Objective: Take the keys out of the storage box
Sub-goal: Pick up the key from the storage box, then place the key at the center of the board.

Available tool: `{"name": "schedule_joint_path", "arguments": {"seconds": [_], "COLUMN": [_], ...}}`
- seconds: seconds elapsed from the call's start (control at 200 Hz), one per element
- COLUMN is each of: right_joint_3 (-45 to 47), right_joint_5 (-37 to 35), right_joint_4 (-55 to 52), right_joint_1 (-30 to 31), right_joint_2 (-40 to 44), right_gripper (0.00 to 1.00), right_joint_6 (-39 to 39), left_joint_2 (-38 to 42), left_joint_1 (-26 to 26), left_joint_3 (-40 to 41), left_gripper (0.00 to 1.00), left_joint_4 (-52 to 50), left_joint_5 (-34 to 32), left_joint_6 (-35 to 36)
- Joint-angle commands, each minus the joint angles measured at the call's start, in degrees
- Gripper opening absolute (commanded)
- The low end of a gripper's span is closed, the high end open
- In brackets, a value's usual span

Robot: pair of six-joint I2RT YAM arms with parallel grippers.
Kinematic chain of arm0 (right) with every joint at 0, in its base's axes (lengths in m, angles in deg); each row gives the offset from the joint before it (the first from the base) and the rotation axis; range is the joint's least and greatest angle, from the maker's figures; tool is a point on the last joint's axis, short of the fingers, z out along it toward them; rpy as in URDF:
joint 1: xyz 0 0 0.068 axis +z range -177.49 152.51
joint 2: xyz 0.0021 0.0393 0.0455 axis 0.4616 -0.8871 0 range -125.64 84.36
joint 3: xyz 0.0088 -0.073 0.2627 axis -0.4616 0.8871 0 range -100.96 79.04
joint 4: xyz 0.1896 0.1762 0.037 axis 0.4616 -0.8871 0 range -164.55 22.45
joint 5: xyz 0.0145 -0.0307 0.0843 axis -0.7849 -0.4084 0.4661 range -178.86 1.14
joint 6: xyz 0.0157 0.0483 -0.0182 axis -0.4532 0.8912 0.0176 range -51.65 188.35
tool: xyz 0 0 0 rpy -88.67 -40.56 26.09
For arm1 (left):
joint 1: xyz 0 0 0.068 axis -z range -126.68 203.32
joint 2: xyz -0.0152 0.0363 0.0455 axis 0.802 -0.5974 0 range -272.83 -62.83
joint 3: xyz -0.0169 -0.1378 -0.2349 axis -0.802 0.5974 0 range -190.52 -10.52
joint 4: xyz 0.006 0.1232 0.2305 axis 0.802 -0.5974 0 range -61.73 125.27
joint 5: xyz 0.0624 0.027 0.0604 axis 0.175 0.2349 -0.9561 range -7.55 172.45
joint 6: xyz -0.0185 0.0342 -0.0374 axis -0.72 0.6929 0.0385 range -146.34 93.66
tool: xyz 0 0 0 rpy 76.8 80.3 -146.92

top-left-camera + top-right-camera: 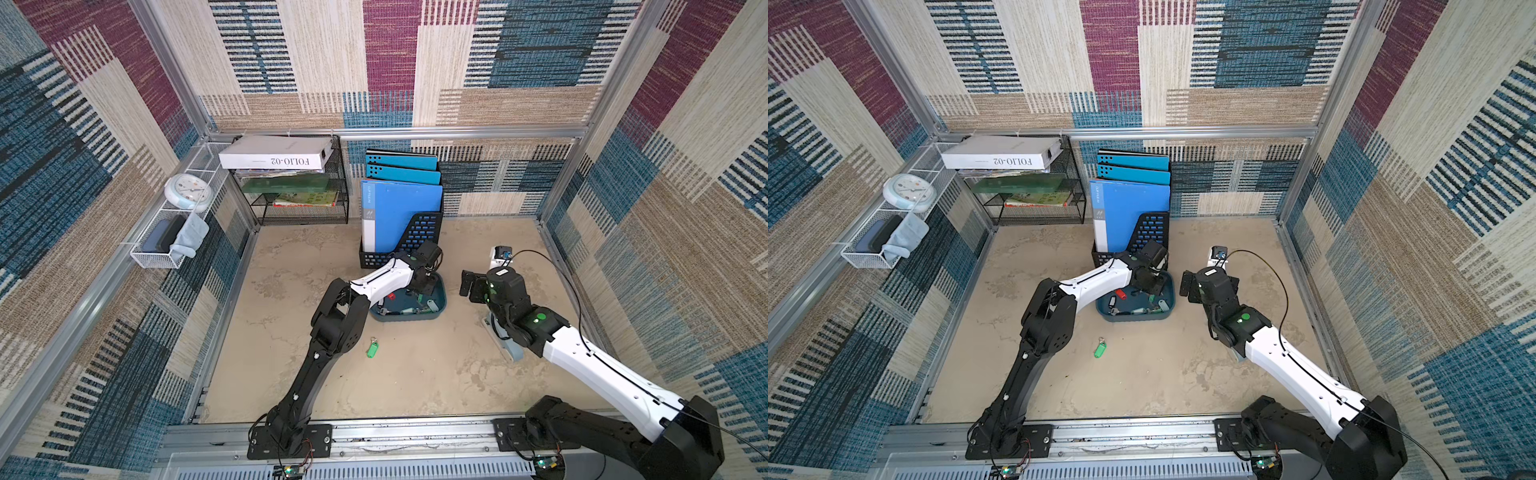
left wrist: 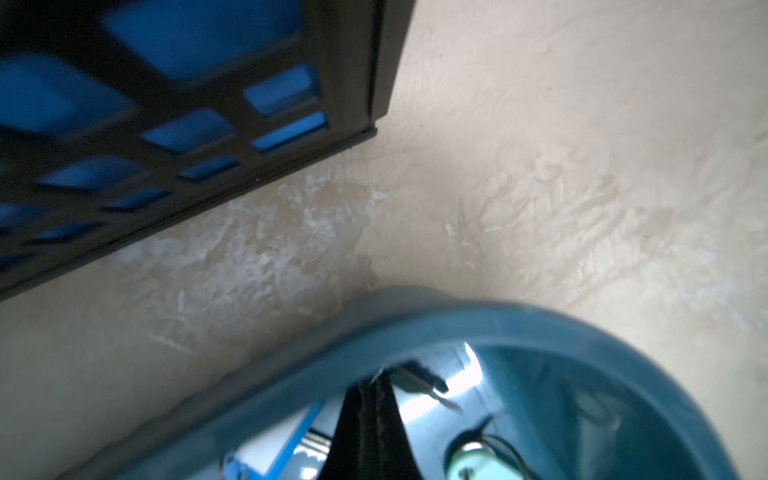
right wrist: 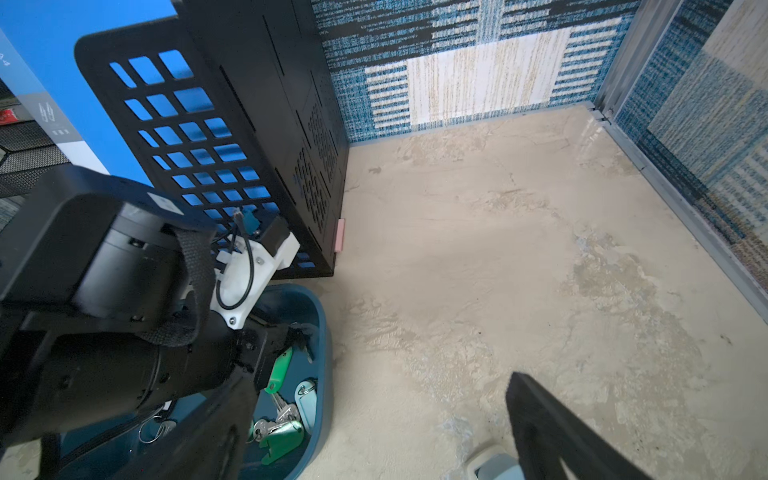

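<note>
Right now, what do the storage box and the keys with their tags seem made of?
The storage box: likely moulded plastic, dark teal, semi-gloss; rolled rim, rounded corners, bright glare inside. The key tags: smooth coloured plastic, probably. The keys: silvery metal, shiny.

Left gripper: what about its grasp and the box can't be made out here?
- Left gripper: whether it pinches anything; the left wrist view is blurred, and its own wrist blocks both top views.
- Keys in the box: their count; the left arm covers part in every view.

A little pretend office inside a robot test booth: tall blue plastic folders (image 1: 409, 208), round white clock (image 1: 188, 192), silver metal frame bars (image 1: 415, 133).
</note>
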Motion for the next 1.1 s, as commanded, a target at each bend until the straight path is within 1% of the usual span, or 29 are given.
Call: {"name": "schedule_joint_path", "arguments": {"seconds": [0.0, 0.105, 0.19, 0.291, 0.386, 0.486, 0.601, 0.676, 0.731, 0.781, 0.837, 0.867, 0.937, 0.967, 1.012, 1.097], "right_joint_3": [0.2, 0.4, 1.0, 2.0, 3.1, 4.3, 7.1, 8.7, 9.7, 9.6, 9.1, 8.6, 7.9, 7.8, 7.6, 7.7], "right_joint_5": [0.1, 0.7, 2.8, 8.9, 17.7, 28.7, 43.1, 47.9, 49.9, 50.7, 49.3, 47.4, 41.8, 38.9, 34.4, 29.7], "right_joint_4": [1.6, 2.0, 2.9, 5.4, 8.6, 12.2, 19.0, 22.5, 23.9, 23.3, 21.3, 19.7, 16.9, 15.8, 14.6, 13.9], "right_joint_1": [0.0, 0.1, 0.0, 0.0, 0.0, 0.0, -0.1, -0.1, -0.1, -0.1, -0.1, -0.1, -0.1, -0.1, -0.1, -0.1], "right_joint_2": [0.3, 0.3, -0.1, -0.9, -2.0, -3.6, -4.9, -5.5, -5.6, -5.5, -5.2, -4.9, -3.1, -1.9, -0.3, 2.6], "right_gripper": [0.99, 0.99, 0.99, 1.0, 0.95, 0.89, 0.84, 0.8, 0.78, 0.78, 0.78, 0.78, 0.83, 0.83, 0.83, 0.85], "right_joint_6": [-0.4, -0.6, -1.1, -2.8, -4.3, -5.2, -4.7, -3.4, -2.8, -3.1, -3.5, -3.9, -4.1, -4.0, -3.9, -3.9], "left_joint_2": [2.4, 5.9, 9.5, 14.8, 20.6, 27.7, 36.6, 41.4, 44.1, 45.9, 47.3, 48.0, 50.4, 51.5, 53.2, 55.2], "left_joint_1": [0.0, 0.0, 0.0, 0.0, 0.0, -0.1, -1.0, -1.9, -2.1, -2.1, -1.9, -1.6, -0.1, 0.9, 3.1, 6.4], "left_joint_3": [1.2, 3.9, 6.3, 11.1, 17.0, 25.2, 37.0, 43.5, 47.2, 50.0, 52.8, 54.6, 58.4, 60.0, 62.2, 65.4], "left_gripper": [0.01, 0.01, 0.01, 0.01, 0.01, 0.01, 0.01, 0.01, 0.01, 0.01, 0.01, 0.01, 0.01, 0.01, 0.01, 0.01], "left_joint_4": [-1.0, -0.5, 0.1, 2.2, 5.1, 9.8, 19.5, 24.3, 25.7, 26.0, 25.9, 26.3, 25.8, 25.8, 25.1, 24.9], "left_joint_5": [-0.5, -0.5, 0.2, 1.7, 3.4, 7.9, 19.0, 25.5, 27.3, 26.4, 24.9, 24.0, 19.1, 17.4, 12.7, 5.8], "left_joint_6": [0.2, 0.2, 0.1, 0.1, 0.3, 1.0, 1.9, 1.1, 0.9, -0.4, -2.3, -3.6, -6.9, -8.2, -10.5, -15.7]}}
